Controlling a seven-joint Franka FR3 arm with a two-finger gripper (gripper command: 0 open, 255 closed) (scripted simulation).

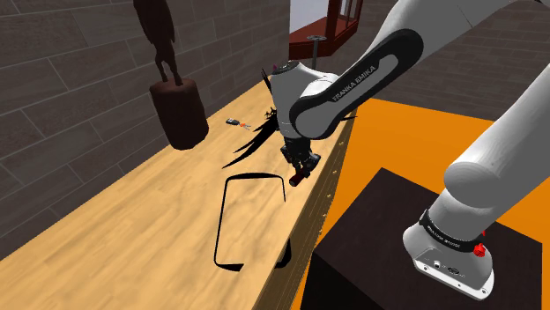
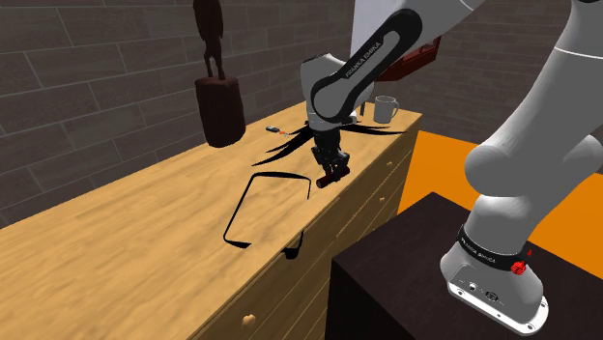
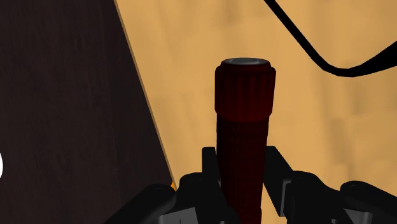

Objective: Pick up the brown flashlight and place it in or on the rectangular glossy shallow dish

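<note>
Your biggest surface is the long wooden worktop (image 1: 123, 233), running along a brick wall. The white arm (image 1: 375, 70) reaches over it from the dark stand (image 1: 379, 238). A dark brown, statue-like figure on a cylindrical base stands at the worktop's back edge. Nearer you, the black-rimmed rectangular dish (image 1: 222, 216) lies flat by the front edge, its long sides following that edge.

The gripper (image 1: 299, 166) hangs over the front edge, just past the dish's far front corner. Its 2 fingers are closed on the dark reddish-brown flashlight (image 1: 298, 176), which is held clear of the wood. In both exterior views the flashlight's long axis slants, 1 end sitting lower and toward the dish.

The wrist view gives you the clasp itself: the fingers (image 3: 210, 167) pinch the flashlight's (image 3: 245, 127) ribbed barrel, and its wider head with a grey face points away from the palm. The second exterior view gives you a white mug (image 2: 386, 109) at the far end. The shoulder view gives you a small item (image 1: 234, 122) there, too small to identify.
</note>
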